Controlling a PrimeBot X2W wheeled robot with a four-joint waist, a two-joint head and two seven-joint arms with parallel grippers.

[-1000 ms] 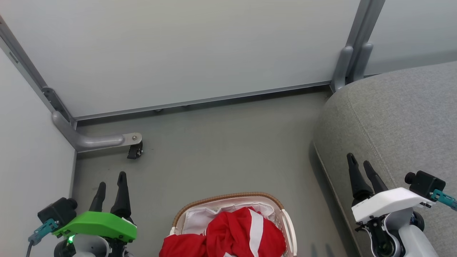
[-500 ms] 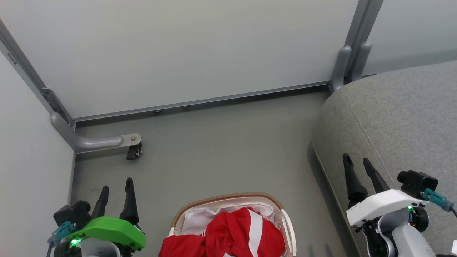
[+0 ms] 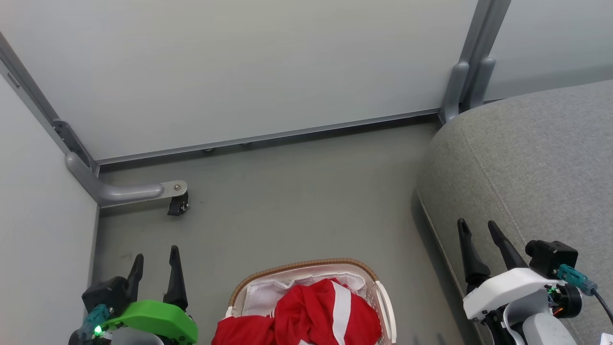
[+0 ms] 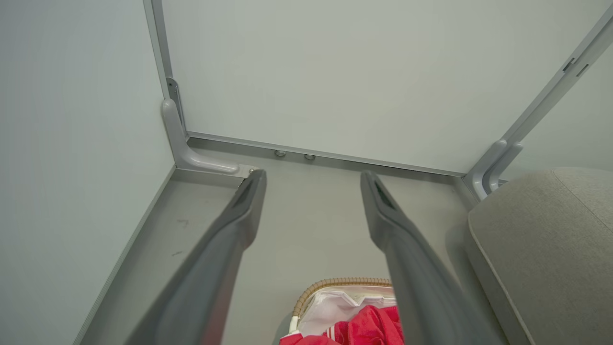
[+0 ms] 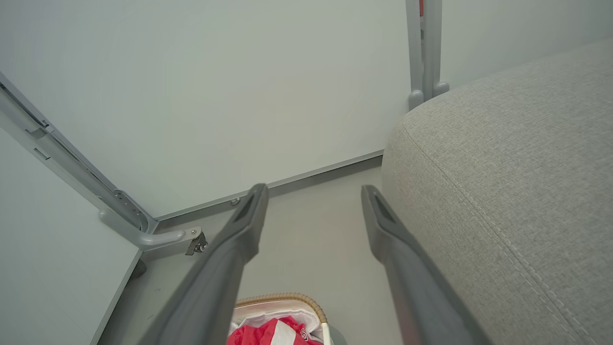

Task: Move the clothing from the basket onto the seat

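The red clothing (image 3: 306, 314) with a white stripe lies bunched in the white basket (image 3: 387, 311) with a brown woven rim, at the bottom centre of the head view. The grey seat (image 3: 531, 163) fills the right side. My left gripper (image 3: 155, 258) stands open at the lower left, apart from the basket, holding nothing. Over the seat's front edge at the lower right, my right gripper (image 3: 478, 229) is open and empty too. The left wrist view shows the clothing (image 4: 368, 326) and basket (image 4: 325, 285) below the open fingers; the right wrist view shows the clothing (image 5: 273, 333) and seat (image 5: 517, 158).
Pale partition walls (image 3: 249, 67) close the back and left. A grey metal foot with a black caster (image 3: 178, 206) juts onto the floor at the left corner. A grey post (image 3: 467, 81) stands by the seat's far corner. Grey floor (image 3: 297, 201) lies between basket and wall.
Both grippers have dropped lower in the head view, the left one also shifting right. The whole picture has shifted slightly, so the camera moved. Basket and clothing are unchanged.
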